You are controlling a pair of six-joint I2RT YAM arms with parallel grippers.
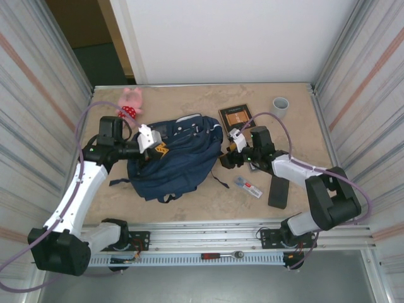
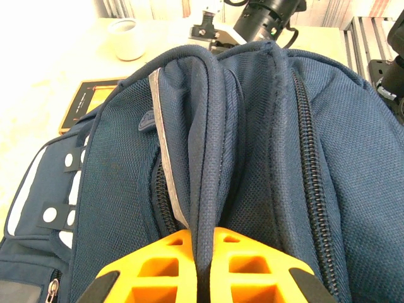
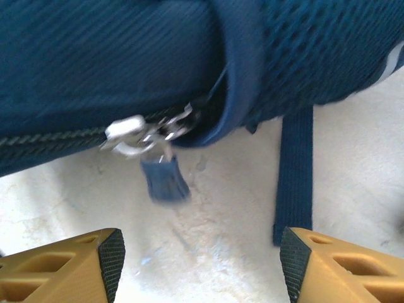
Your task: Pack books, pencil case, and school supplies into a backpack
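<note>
The navy backpack [image 1: 173, 154] lies in the middle of the table. My left gripper [image 1: 154, 150] is shut on a raised fold of its fabric beside the zipper; in the left wrist view the orange fingers [image 2: 167, 252] pinch that piped edge of the backpack [image 2: 265, 126]. At the bag's right side my right gripper [image 1: 226, 158] stands open. In the right wrist view it [image 3: 202, 259] hovers over bare table just short of a silver zipper pull [image 3: 142, 136] with a blue tab [image 3: 165, 180]. A dark brown book [image 1: 235, 117] lies behind the bag. The black pencil case [image 1: 278, 191] and a clear pack with a red label [image 1: 249, 187] lie at the right.
A grey cup [image 1: 280, 106] stands at the back right and a pink plush toy [image 1: 130, 101] at the back left. A loose navy strap [image 3: 295, 177] trails on the table near my right fingers. Corrugated walls close in both sides.
</note>
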